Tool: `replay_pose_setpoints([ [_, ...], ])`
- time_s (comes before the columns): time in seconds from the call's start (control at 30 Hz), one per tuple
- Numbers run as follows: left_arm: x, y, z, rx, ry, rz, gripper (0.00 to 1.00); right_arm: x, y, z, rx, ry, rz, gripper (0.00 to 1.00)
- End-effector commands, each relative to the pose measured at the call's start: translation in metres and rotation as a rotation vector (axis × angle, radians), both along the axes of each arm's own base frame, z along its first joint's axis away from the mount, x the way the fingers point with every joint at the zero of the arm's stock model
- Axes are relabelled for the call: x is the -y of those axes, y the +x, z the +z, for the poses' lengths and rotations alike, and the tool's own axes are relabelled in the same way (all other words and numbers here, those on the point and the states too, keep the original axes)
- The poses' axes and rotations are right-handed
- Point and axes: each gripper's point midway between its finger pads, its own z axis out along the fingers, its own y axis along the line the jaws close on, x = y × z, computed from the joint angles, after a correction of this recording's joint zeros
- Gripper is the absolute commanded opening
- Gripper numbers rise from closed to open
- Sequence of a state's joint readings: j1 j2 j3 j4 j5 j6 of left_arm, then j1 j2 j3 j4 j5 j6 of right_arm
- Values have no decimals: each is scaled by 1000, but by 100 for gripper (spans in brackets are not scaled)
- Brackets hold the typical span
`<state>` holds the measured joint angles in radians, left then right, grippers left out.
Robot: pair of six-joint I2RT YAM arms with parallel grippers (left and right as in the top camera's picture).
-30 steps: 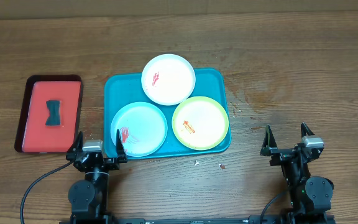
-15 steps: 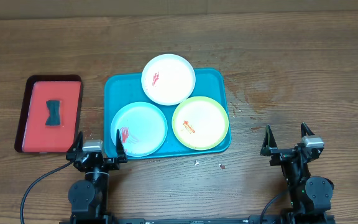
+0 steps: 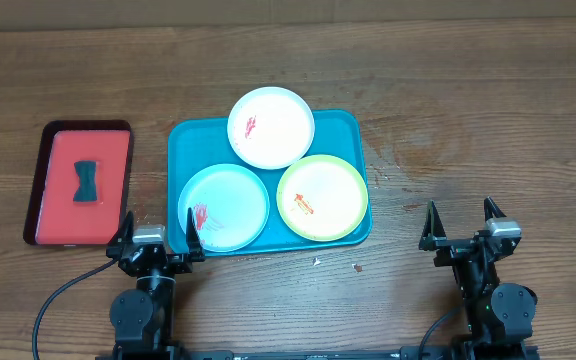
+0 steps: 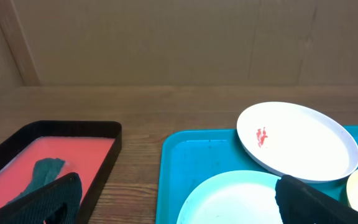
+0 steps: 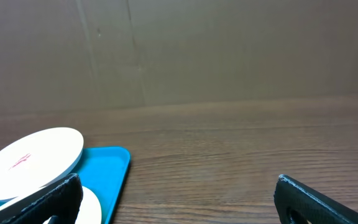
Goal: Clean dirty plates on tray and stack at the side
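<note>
A teal tray [image 3: 340, 125] holds three plates. The white plate [image 3: 271, 127] rests on its far rim with a red smear. The pale blue plate [image 3: 224, 205] lies front left with a red smear. The yellow-green rimmed plate [image 3: 322, 196] lies front right with an orange smear. My left gripper [image 3: 155, 240] is open and empty at the tray's front left corner. My right gripper [image 3: 460, 225] is open and empty, well right of the tray. The left wrist view shows the tray [image 4: 179, 155], white plate [image 4: 297, 140] and blue plate [image 4: 229, 202]. The right wrist view shows the white plate [image 5: 33, 158] and tray [image 5: 107, 165].
A red tray with a dark rim [image 3: 80, 183] sits left of the teal tray and holds a dark cloth [image 3: 87, 181]. It also shows in the left wrist view [image 4: 67, 146]. Small crumbs [image 3: 356, 267] lie on the wooden table near the teal tray's front.
</note>
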<state>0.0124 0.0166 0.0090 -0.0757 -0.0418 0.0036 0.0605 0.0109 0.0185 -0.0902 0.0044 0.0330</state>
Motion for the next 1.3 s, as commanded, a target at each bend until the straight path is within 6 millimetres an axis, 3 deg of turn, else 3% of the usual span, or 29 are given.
replay_pose_setpoints([
  [0.0, -1, 0, 1, 9, 22, 8, 100, 1, 0, -2, 4, -3, -5, 100],
  [0.23, 5, 0, 3, 17, -29, -26, 100, 1, 0, -2, 4, -3, -5, 100],
  [0.3, 39, -2, 6, 15, -257, -206, 100, 1, 0, -2, 4, -3, -5, 100],
  [0.33, 69, -10, 8, -30, -465, -370, 100, 1, 0, -2, 4, -3, -5, 100],
  [0.37, 81, -15, 9, -62, -561, -436, 100, 1, 0, -2, 4, -3, -5, 100],
  [0.4, 92, -21, 11, -102, -667, -496, 100, 1, 0, -2, 4, -3, -5, 100],
  [0.5, 96, -23, 18, -149, -927, -497, 100, 1, 0, -2, 4, -3, -5, 100],
  [0.6, 99, -29, 66, 25, -915, -608, 100, 1, 0, -2, 4, -3, -5, 100],
  [0.63, 99, -39, 100, 180, -831, -680, 100, 1, 0, -2, 4, -3, -5, 100],
  [0.7, 90, -53, 145, 381, -705, -682, 100, 1, 0, -2, 4, -3, -5, 100],
  [0.77, 81, -54, 163, 427, -591, -606, 100, 1, 0, -2, 4, -3, -5, 100],
  [0.97, 29, -24, 183, 230, -432, -180, 100, 1, 0, -2, 4, -3, -5, 100],
  [1.03, 18, -6, 182, 94, -358, -87, 100, 1, 0, -2, 4, -3, -5, 100],
  [1.13, -17, 32, 159, -184, -225, 143, 100, 1, 0, -2, 4, -3, -5, 100],
  [1.27, -39, 73, 121, -514, -96, 268, 100, 1, 0, -2, 4, -3, -5, 100],
])
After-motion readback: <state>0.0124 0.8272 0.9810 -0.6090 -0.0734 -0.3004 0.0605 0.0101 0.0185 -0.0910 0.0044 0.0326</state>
